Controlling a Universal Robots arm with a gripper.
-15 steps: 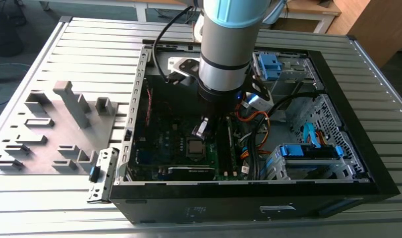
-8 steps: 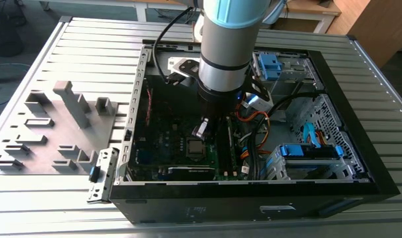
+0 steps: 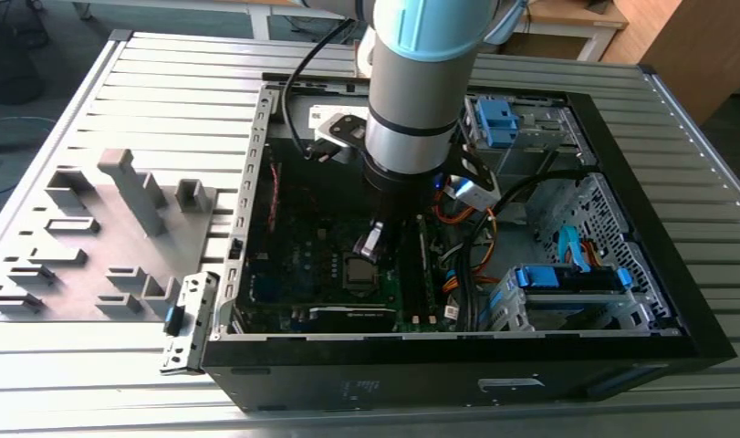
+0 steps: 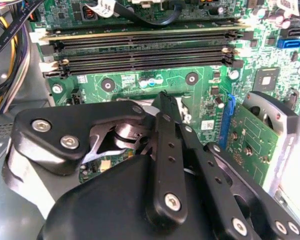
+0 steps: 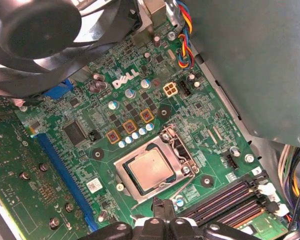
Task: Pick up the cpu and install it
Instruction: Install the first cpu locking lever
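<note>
1. Gripper [image 3: 370,245] hangs inside the PC case [image 3: 406,383], approx. over the middle of the motherboard [image 5: 90,115]. Jaws are pressed together, w/ nothing pinched btw them in both wrist views.
2. Cpu [image 5: 149,170] lies flat in the socket frame [image 5: 182,150], silver top up, edges looking square w/ the frame. In the exterior view it's at 6 o'clock from the jaw tips, just beside them. They look apart, not touching.
3. Judgement: chip is already placed, so the step in hand is finishing the install w/o disturbing it. Can't tell whether the frame is latched.
4. Doing it well: keep any motion near the socket strictly vertical. A sideways drag could skew the chip or harm the contacts under it.
5. No hard push on the metal top. If oriented right, the chip should settle by its own weight.
6. Mind clearances. In the exterior view the RAM slots [image 3: 421,265] sit at 3 o'clock of the socket, w/ a cable bundle [image 3: 472,283] just beyond. The fan [image 5: 35,25] is near in the first wrist view. The wrist hardware is bulkier than the jaws, so it's prob. the first thing to snag.
</note>
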